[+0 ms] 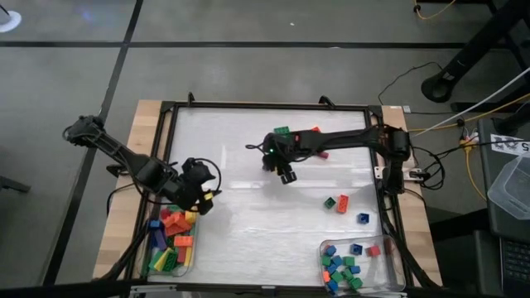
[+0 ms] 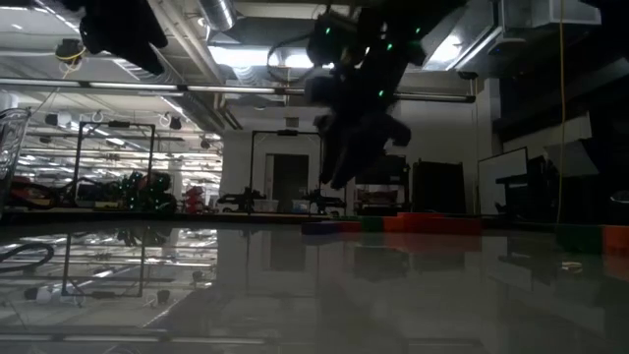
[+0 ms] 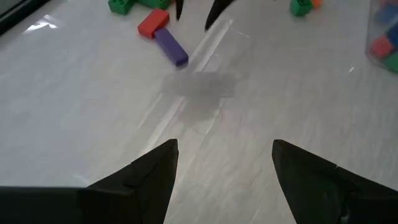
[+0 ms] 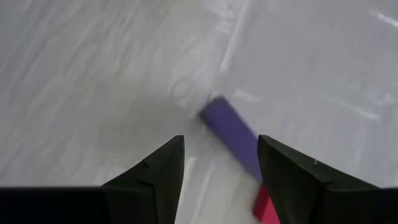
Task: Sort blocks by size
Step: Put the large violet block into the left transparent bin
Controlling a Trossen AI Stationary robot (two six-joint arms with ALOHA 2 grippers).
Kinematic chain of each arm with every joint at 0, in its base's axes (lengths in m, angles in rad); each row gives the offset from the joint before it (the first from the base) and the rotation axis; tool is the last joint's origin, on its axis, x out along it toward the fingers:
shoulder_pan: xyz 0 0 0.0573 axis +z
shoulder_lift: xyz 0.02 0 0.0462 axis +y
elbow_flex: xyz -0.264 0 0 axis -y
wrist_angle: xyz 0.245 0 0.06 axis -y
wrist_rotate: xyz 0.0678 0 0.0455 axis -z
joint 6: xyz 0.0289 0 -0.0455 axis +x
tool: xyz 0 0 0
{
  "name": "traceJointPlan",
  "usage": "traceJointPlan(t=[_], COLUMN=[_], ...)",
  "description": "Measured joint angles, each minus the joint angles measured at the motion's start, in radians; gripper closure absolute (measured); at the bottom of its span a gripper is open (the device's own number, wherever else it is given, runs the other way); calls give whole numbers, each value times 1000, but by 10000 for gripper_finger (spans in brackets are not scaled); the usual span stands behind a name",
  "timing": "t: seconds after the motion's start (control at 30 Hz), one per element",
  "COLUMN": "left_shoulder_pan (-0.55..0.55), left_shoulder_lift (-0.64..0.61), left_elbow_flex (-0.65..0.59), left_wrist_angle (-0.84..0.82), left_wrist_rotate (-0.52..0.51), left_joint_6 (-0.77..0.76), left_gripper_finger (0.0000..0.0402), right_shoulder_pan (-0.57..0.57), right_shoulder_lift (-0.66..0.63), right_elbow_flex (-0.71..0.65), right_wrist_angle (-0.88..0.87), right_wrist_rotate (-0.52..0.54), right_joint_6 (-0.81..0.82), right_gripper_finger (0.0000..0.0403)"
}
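I'm hovering my right gripper [image 4: 221,165], fingers wide and empty, over the purple long brick [image 4: 231,133]; its long axis is lying diagonal to my fingers.

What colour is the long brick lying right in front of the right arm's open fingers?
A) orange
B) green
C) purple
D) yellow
C: in the right wrist view a long purple brick lies on the white table just ahead of the open right gripper, with a red brick at its near end.
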Motion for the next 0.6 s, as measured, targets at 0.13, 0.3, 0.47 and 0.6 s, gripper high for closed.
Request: traceJointPlan(t=[0.13,0.3,0.47,0.6], left_shoulder_pan=[15,17,17,17], left_shoulder_lift=[0,0,0,0], left_elbow_flex=[0,0,0,0], left_wrist_angle=[2,5,5,5], left_wrist_rotate=[1,1,2,2], left_joint_6=[0,0,-3,-3], left_gripper_finger=[153,153,153,153], right_shoulder_pan=[-35,-63,-80,-84], right_shoulder_lift=[60,123,149,166], right_elbow_flex=[0,0,1,5], right_wrist_angle=[42,93,107,106], right_wrist_rotate=[-51,-46,-45,-65], right_joint_6=[-23,-70,-72,-69], right_gripper_finger=[203,203,203,203])
